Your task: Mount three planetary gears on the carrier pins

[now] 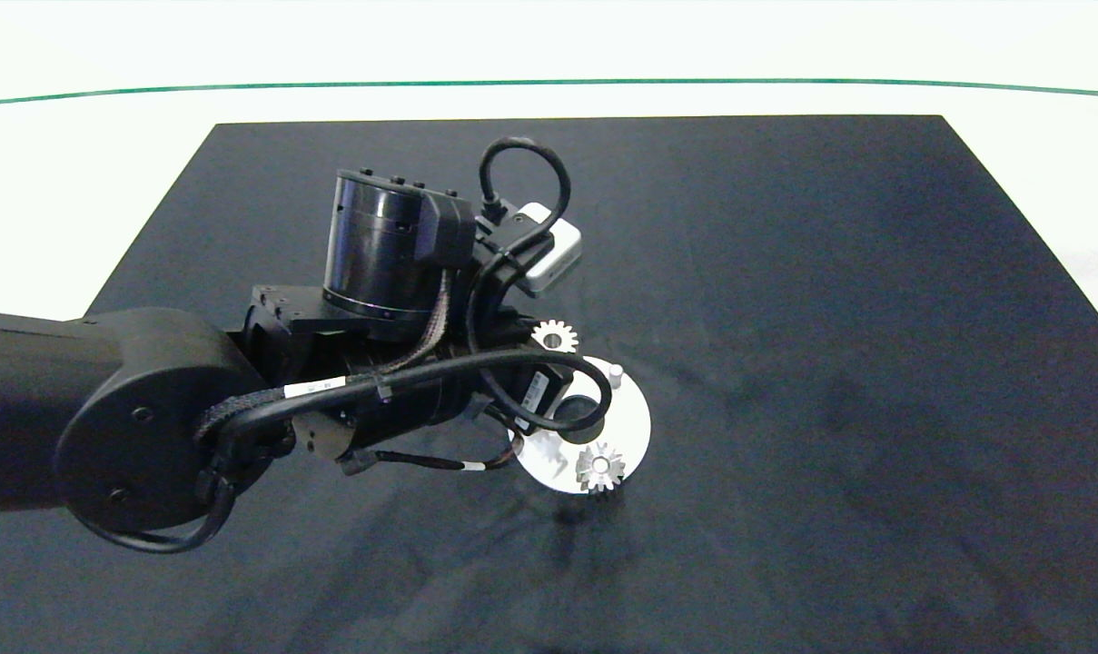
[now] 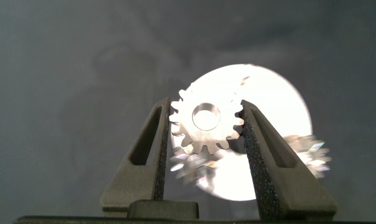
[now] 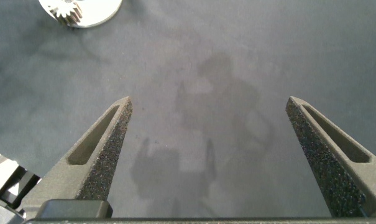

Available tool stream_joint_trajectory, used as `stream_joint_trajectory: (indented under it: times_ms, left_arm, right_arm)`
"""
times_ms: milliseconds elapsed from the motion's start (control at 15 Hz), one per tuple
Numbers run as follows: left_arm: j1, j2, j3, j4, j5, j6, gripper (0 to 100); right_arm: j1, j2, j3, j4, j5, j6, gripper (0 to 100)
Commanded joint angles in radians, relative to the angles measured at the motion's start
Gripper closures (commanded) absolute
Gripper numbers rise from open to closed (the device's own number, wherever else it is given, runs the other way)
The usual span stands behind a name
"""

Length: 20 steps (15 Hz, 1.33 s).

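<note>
My left gripper [image 2: 206, 107] is shut on a silvery planetary gear [image 2: 205, 121], held flat just above the white carrier disc [image 2: 268, 93]. In the head view the left arm covers that gripper and much of the disc [image 1: 635, 418]. A second gear [image 1: 600, 468] sits on a pin at the disc's near edge and shows blurred in the left wrist view [image 2: 309, 152]. One bare white carrier pin [image 1: 616, 371] stands at the disc's far edge. Another gear [image 1: 555, 336] sits on the disc's left pin, under the arm. My right gripper [image 3: 209, 102] hangs open over bare mat.
A black mat [image 1: 830, 318] covers the table, with white tabletop around it and a green line along the far side. The right wrist view catches the disc [image 3: 104, 9] and one of its gears [image 3: 66, 9] at a distance.
</note>
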Motion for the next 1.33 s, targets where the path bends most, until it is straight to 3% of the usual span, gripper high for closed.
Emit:
stream_joint_trajectory:
  times_ms: [67, 200, 1333]
  left_arm:
    - [-0.047, 0.063, -0.067, -0.004, 0.014, 0.002, 90]
    - [-0.063, 0.109, -0.111, -0.004, 0.04, 0.002, 90]
    - [-0.073, 0.186, -0.14, -0.022, 0.04, 0.002, 90]
  right_arm:
    - [0.001, 0.0, 0.001, 0.002, -0.002, -0.002, 0]
    - [-0.001, -0.002, 0.001, 0.002, -0.002, -0.002, 0]
    - [-0.001, -0.007, 0.001, 0.002, -0.002, -0.011, 0]
